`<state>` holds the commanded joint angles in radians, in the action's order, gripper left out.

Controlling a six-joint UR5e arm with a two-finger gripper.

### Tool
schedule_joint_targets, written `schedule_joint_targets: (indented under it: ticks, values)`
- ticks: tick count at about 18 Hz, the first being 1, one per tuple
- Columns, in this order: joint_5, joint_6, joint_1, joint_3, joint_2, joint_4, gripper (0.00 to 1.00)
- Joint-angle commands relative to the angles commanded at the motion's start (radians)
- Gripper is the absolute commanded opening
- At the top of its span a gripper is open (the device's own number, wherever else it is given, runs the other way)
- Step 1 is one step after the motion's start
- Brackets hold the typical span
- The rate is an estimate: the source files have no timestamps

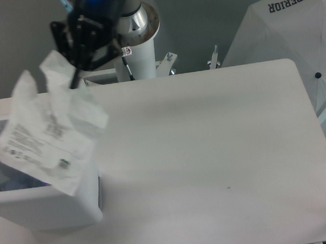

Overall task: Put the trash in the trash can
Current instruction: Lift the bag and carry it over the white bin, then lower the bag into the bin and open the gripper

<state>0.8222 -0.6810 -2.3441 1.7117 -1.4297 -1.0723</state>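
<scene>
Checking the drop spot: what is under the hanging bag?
The trash can sits beneath the plastic bag held by the gripper. The bag covers most of its opening, hiding the contents.

Thin white plastic bag (47,138) with small printed label, motion-blurred, hangs tilted over white boxy trash can (45,209) at table's left edge. Bottle not discernible.
</scene>
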Motion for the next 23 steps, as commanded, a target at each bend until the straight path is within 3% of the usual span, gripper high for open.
schedule_joint_targets:
  ticks: [13, 16, 23]
  values:
    - [0.000, -0.005, 0.077, 0.058, 0.028, -0.006, 0.00]
    - [0.000, -0.005, 0.075, 0.063, 0.014, -0.008, 0.00]
    - [-0.069, 0.017, 0.074, 0.045, -0.080, -0.001, 0.01]
